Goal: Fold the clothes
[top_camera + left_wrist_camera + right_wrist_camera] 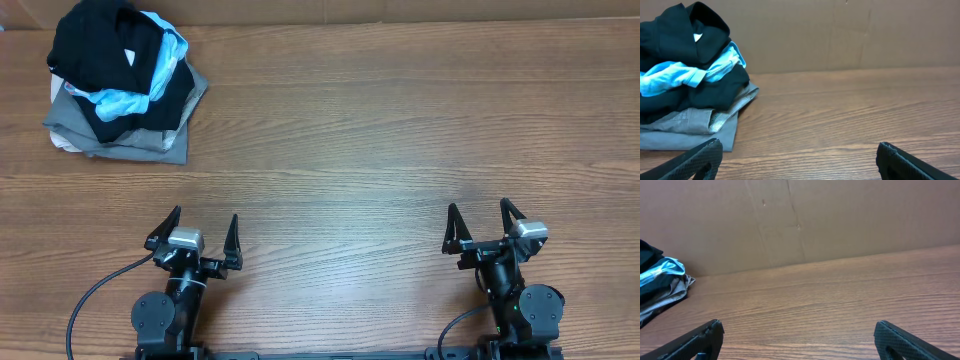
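black shirt (90, 40): crumpled, tangled with blue shirt (166, 52), atop grey garment (140, 146) | left fingers (166, 227): apart | right fingers (453, 230): apart

Two black arms (165, 312), silver wrist caps (185, 239), pointed black gripper fingers (233, 240) (black cables (100, 283) at the rear)

Probably a robotics lab: wood-grain table (400, 130), cardboard backdrop (865, 215), two mounted arms (170, 310).

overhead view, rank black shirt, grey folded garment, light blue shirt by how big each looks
1. black shirt
2. grey folded garment, mostly covered
3. light blue shirt, only strips showing
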